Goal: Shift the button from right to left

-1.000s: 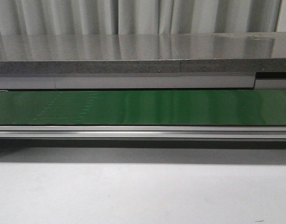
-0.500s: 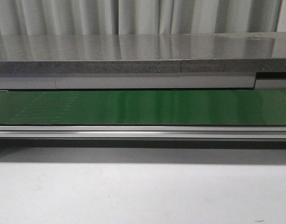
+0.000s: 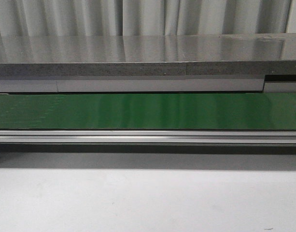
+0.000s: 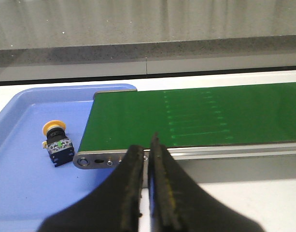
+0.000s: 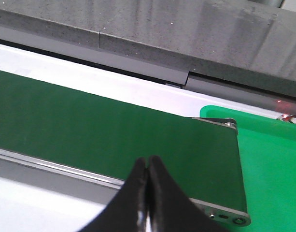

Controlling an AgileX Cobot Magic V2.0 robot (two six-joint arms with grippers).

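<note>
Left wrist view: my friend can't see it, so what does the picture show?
A small push-button with a round yellow-orange cap and black boxy body sits in a light blue plastic tray, beside the end of a green conveyor belt. The left arm's black end effector, closed and empty, points toward the belt.

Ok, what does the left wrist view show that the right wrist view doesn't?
Only the left wrist view shows the shallow blue plastic tray, with the small yellow-capped, black-bodied push-button lying in it beside the belt's end, and the left hand, shut on nothing. Only the right wrist view shows the green plastic tray at the belt's other end and the right hand, also shut. Both show the dark green conveyor belt with its aluminium frame and the grey speckled ledge behind it.
</note>
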